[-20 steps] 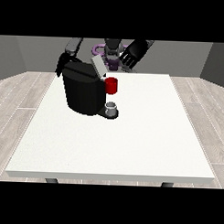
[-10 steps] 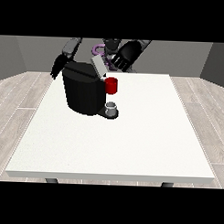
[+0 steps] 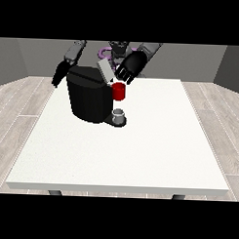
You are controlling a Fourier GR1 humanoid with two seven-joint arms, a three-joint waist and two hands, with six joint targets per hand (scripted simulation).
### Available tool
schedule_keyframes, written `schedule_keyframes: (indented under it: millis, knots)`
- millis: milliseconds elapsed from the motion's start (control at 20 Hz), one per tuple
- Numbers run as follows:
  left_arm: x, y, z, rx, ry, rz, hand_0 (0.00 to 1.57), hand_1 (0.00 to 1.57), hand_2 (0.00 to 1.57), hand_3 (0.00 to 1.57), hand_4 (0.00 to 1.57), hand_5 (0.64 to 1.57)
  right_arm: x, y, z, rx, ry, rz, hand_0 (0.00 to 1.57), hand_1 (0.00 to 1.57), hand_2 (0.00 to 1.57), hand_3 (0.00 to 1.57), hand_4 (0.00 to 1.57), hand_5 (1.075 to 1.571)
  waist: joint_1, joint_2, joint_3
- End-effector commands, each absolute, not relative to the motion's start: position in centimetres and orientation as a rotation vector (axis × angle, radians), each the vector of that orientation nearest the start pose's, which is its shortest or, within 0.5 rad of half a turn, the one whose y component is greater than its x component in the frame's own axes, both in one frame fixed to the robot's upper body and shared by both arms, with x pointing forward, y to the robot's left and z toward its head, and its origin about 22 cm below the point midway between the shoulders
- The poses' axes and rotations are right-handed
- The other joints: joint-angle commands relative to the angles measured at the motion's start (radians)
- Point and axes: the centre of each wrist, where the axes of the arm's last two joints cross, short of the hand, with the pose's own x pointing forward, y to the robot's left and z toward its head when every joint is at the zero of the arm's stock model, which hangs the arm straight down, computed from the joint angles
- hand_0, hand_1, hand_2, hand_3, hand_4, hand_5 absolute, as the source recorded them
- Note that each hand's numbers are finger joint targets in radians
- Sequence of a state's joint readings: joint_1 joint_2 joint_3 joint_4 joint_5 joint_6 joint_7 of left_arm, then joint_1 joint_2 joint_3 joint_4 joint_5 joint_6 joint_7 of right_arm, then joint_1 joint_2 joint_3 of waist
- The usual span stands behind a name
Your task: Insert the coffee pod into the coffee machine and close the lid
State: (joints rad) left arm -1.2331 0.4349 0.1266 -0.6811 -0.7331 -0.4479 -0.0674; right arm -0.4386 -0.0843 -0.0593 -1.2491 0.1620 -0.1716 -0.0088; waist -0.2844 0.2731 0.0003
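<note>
The black coffee machine (image 3: 89, 97) stands at the table's far left. Its grey lid (image 3: 105, 70) is tilted up above the top. A red round part (image 3: 119, 91) sticks out at its front, over a small grey cup (image 3: 119, 115) on the base. The hand at the view's right (image 3: 131, 66) hovers just right of the raised lid, fingers pointing down towards it and holding nothing that I can see. Beside the machine's left side hangs the hand at the view's left (image 3: 59, 74), fingers straight down. I cannot make out a separate coffee pod.
The white table (image 3: 140, 146) stretches wide in front of and to the right of the machine. The robot's torso (image 3: 116, 47) is behind the machine at the far edge.
The hand at the view's right has come down and to the left, closer to the raised lid. The other hand has sunk a little along the machine's side.
</note>
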Motion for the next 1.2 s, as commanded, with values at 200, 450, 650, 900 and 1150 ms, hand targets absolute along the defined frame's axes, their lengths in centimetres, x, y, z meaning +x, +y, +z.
schedule_keyframes:
  millis: [200,450,650,900,1150]
  knots:
    - [46.3,22.6,25.7,0.598,-1.542,-1.114,1.24,1.24,1.28,1.23,0.42,1.571,34.0,-20.3,3.6,-0.260,-1.677,0.138,0.00,0.00,0.00,0.00,0.12,1.571,-0.010,-0.001,-0.0001]
    - [46.3,23.0,27.8,0.624,-1.567,-1.122,1.19,1.19,1.25,1.20,0.42,1.571,34.9,-20.5,4.9,-0.237,-1.713,0.110,0.00,0.00,0.00,0.00,0.00,1.571,-0.018,0.046,0.0001]
    - [46.3,24.8,27.1,0.632,-1.531,-1.107,1.17,1.17,1.24,1.19,0.41,1.571,34.9,-21.7,6.1,-0.213,-1.700,0.121,0.00,0.00,0.00,0.00,0.00,1.571,-0.036,0.023,-0.0002]
    - [46.3,22.9,27.4,0.631,-1.575,-1.135,1.22,1.22,1.26,1.21,0.38,1.571,34.8,-21.5,4.2,-0.270,-1.689,0.091,0.00,0.00,0.00,0.00,0.00,1.571,0.005,0.023,0.0000]
    - [46.2,25.2,27.9,0.674,-1.613,-1.090,1.20,1.20,1.22,1.17,0.36,1.571,34.7,-21.2,5.7,-0.238,-1.688,0.119,0.00,0.00,0.00,0.00,0.00,1.571,-0.041,0.038,-0.0004]
